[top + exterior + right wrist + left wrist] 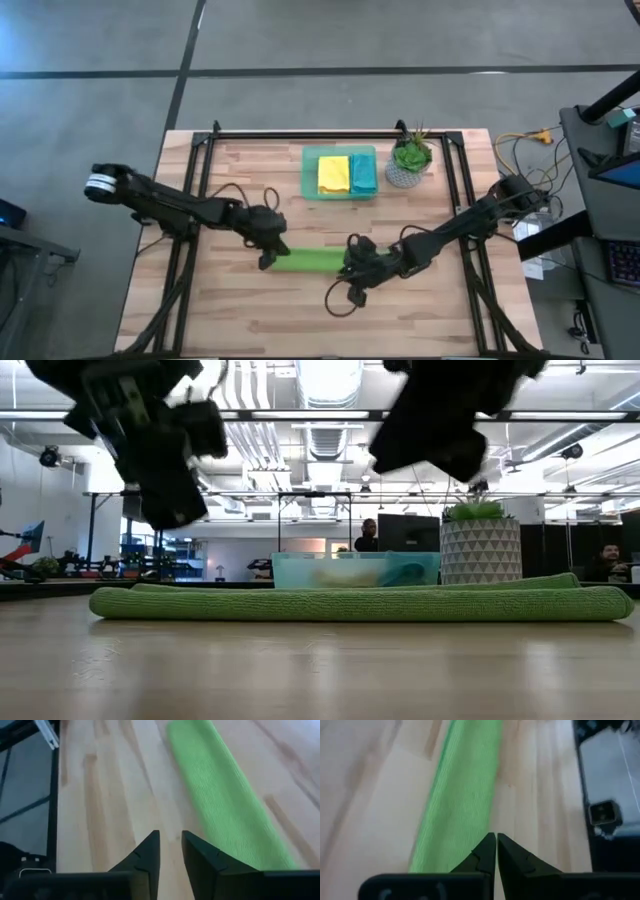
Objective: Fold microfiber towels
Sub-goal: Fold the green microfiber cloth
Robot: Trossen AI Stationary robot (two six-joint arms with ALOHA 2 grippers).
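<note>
A lime green microfiber towel (308,261) lies flat on the wooden table as a long narrow folded strip (360,603). My left gripper (496,837) hangs shut just above the strip's left end (465,795), clear of it in the low view (160,450). My right gripper (170,836) hovers over the strip's middle, its fingers a little apart with nothing between them, also raised (440,420). A yellow towel (333,174) and a teal-blue towel (363,174) lie folded in the tray.
The translucent green tray (310,170) stands at the far middle of the table, with a potted plant (408,165) to its right. A black frame (330,133) runs along the far edge and both sides. Bare wood lies toward the near edge.
</note>
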